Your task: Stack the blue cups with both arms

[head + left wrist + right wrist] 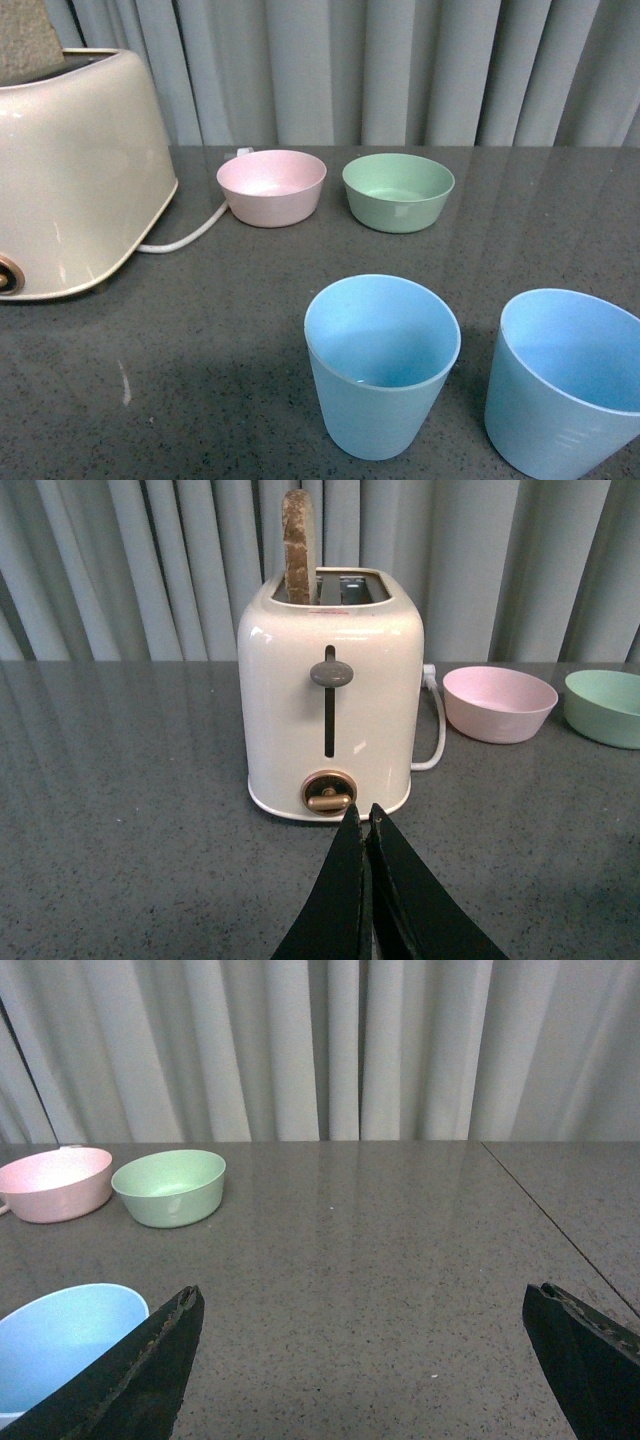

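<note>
Two light blue cups stand upright on the dark grey table near its front: one (381, 362) at the middle, the other (566, 380) at the right edge of the front view. Neither arm shows in the front view. In the left wrist view my left gripper (364, 816) is shut and empty, its black tips pointing at the toaster's base. In the right wrist view my right gripper (362, 1300) is open wide and empty; a blue cup (62, 1342) sits just outside one finger (150, 1360).
A cream toaster (70, 170) with a slice of toast (297, 545) and a white cord (190, 235) stands at the left. A pink bowl (272, 186) and a green bowl (398, 190) sit behind the cups. Grey curtains hang at the back.
</note>
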You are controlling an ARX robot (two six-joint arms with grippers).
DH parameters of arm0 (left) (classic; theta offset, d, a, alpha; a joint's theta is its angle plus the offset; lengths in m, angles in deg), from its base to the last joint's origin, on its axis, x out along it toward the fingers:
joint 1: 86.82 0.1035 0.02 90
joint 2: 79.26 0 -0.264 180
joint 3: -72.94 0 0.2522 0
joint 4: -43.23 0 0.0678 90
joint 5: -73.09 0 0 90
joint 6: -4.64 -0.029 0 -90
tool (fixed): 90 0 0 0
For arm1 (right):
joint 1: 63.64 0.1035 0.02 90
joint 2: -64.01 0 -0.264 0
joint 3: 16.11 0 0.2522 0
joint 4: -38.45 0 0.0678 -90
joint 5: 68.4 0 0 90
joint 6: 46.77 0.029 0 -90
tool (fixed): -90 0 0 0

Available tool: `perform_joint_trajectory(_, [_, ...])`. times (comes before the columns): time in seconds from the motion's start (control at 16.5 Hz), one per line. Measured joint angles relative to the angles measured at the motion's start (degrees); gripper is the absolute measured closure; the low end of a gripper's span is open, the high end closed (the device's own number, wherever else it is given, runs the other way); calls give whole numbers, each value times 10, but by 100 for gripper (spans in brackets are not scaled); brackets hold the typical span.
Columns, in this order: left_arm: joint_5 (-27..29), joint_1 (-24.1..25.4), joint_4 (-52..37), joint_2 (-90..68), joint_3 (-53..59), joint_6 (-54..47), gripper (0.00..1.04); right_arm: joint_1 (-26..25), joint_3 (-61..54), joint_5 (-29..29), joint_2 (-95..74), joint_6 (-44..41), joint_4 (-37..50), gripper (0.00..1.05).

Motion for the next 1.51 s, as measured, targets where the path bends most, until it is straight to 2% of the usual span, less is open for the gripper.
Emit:
perform_joint_trajectory(0.06, [0, 0, 1, 0, 0, 0, 104, 0, 0, 0, 0, 0, 0, 7])
perform_joint_trajectory(0.12, [0, 0, 1, 0, 0, 0, 99, 0, 0, 0, 0, 0, 0, 7])
perform_joint_trajectory(0.18, [0, 0, 1, 0, 0, 0, 50, 0, 0, 0, 0, 0, 0, 7])
perform_joint_trajectory(0.24, [0, 0, 1, 0, 0, 0, 37, 0, 0, 0, 0, 0, 0, 7])
perform_joint_trajectory(0.3, [0, 0, 1, 0, 0, 0, 30, 1, 0, -5, -1, 2, -6, 7])
perform_joint_trajectory(0.36, [0, 0, 1, 0, 0, 0, 21, 17, 12, -44, -23, 28, -34, 7])
perform_joint_trajectory(0.48, [0, 0, 0, 0, 0, -1, 5, 17, 43, -57, -110, 75, 9, 7])
perform_joint_trajectory(0.67, [0, 0, 1, 0, 0, 0, 7, 5, 153, -10, -235, 90, 92, 7])
perform_joint_trajectory(0.73, [0, 0, 0, 0, 0, 0, 7, 16, 191, 5, -282, 89, 88, 7])
perform_joint_trajectory(0.85, [0, 0, 0, 0, 0, 0, 7, 58, 259, 27, -388, 81, 38, 7])
perform_joint_trajectory(1.03, [0, 0, 0, 0, 0, 0, 7, 103, 313, 33, -525, 74, -28, 7])
perform_joint_trajectory(1.21, [0, 0, 0, 0, 0, 0, 7, 120, 313, 48, -611, 76, -67, 7])
perform_joint_trajectory(1.51, [0, 0, 0, 0, 0, 0, 7, 128, 322, 47, -650, 76, -88, 7])
